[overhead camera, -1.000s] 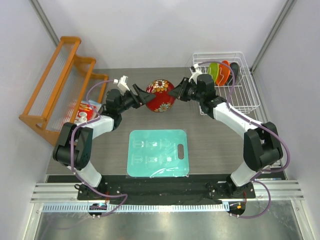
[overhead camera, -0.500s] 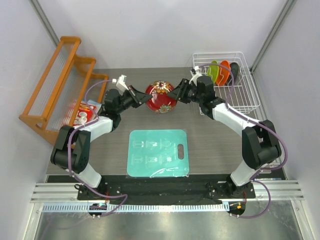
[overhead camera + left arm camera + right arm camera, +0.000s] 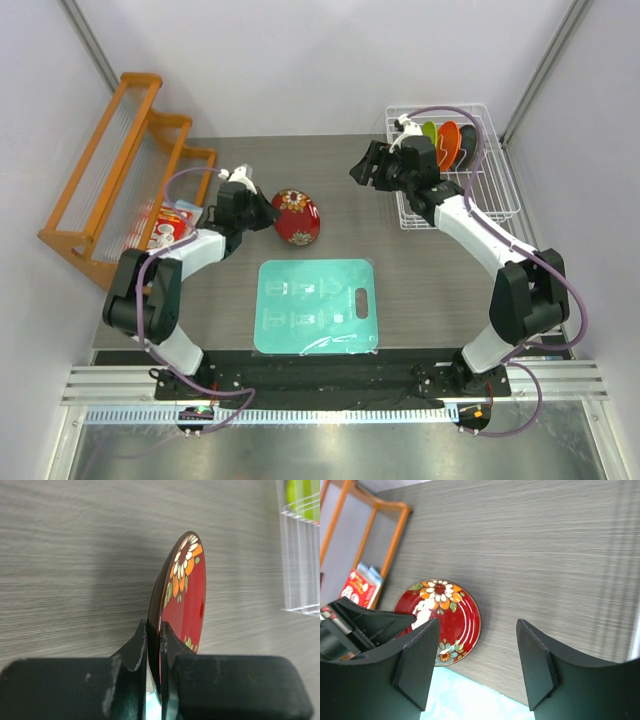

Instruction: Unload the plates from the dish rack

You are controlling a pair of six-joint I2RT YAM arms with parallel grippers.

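My left gripper (image 3: 272, 213) (image 3: 153, 630) is shut on the rim of the dark red floral plate (image 3: 297, 217) (image 3: 186, 592) (image 3: 454, 611). It holds the plate on edge just above the table, behind the teal mat. My right gripper (image 3: 360, 171) (image 3: 478, 623) is open and empty, well apart from that plate, between it and the white wire dish rack (image 3: 492, 190) (image 3: 300, 565). In the rack a lime green plate (image 3: 429, 133) (image 3: 303, 495), an orange plate (image 3: 450, 141) and a darker plate (image 3: 468, 146) stand upright.
The teal mat (image 3: 315, 305) (image 3: 470, 702) lies flat at the table's front centre. An orange wooden rack (image 3: 115, 170) (image 3: 380, 512) stands at the left, with a red packet (image 3: 172, 220) (image 3: 357, 587) at its foot.
The left gripper shut on the red plate and the right gripper let it go. The right arm drew back toward the dish rack. The left arm brought the plate down and leftward.
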